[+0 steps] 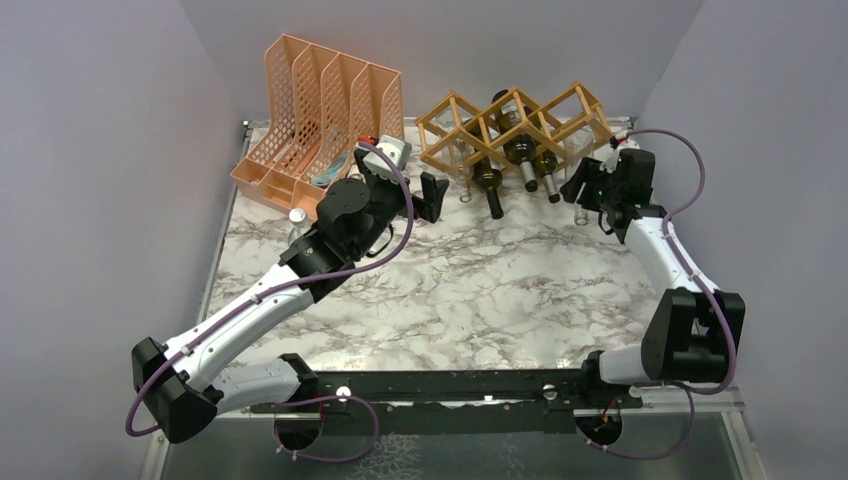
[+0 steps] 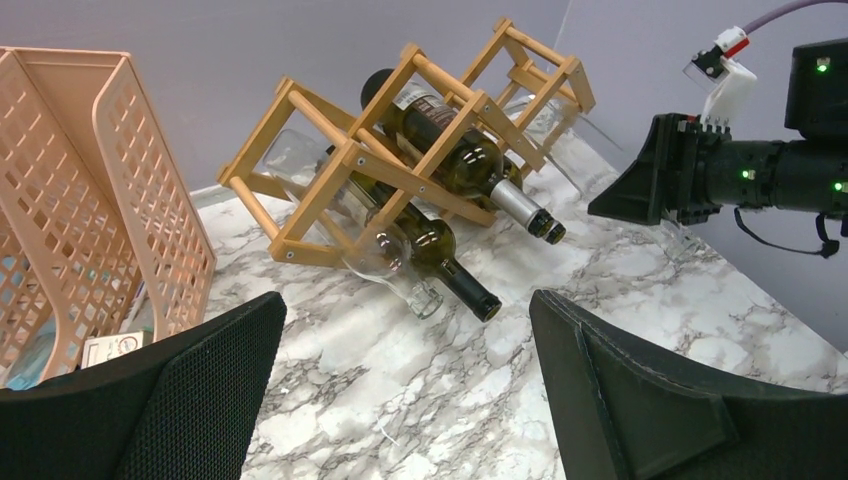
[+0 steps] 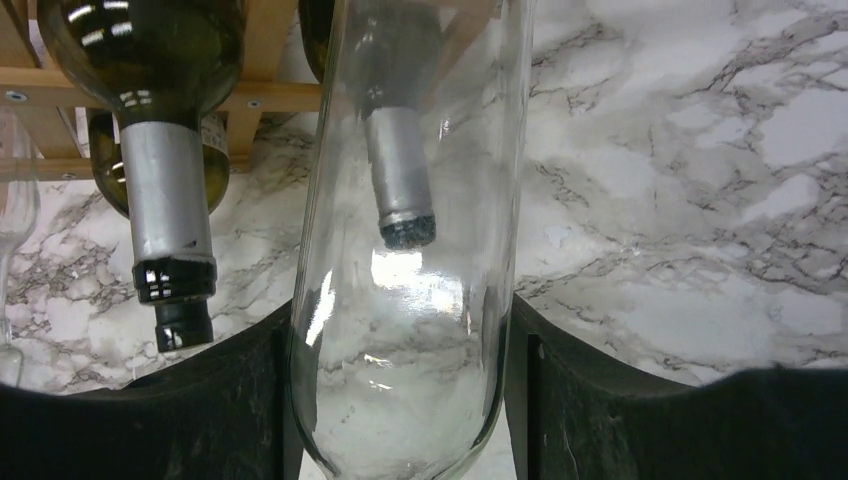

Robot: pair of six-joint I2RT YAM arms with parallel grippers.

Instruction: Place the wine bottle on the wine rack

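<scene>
Clear glass wine bottle (image 3: 420, 120) clamped by its body between jaws of right gripper (image 3: 402, 320), just before right end of light tan wooden lattice wine rack (image 2: 352, 152), lengthwise toward it. Left gripper (image 2: 405, 300) spread wide and empty, before rack's left end, apart from it. Dark green glass bottles (image 3: 140, 50) lying in rack cells, necks outward.

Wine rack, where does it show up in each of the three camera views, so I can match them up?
Top external: wine rack at the marble tabletop's far edge, right of centre, right of the orange organizer.
Left wrist: upper middle, dark bottles lying in it.
Right wrist: only slats, top left, behind a silver-necked bottle.
Shared landmark: the marble tabletop, under the rack in all three.
</scene>
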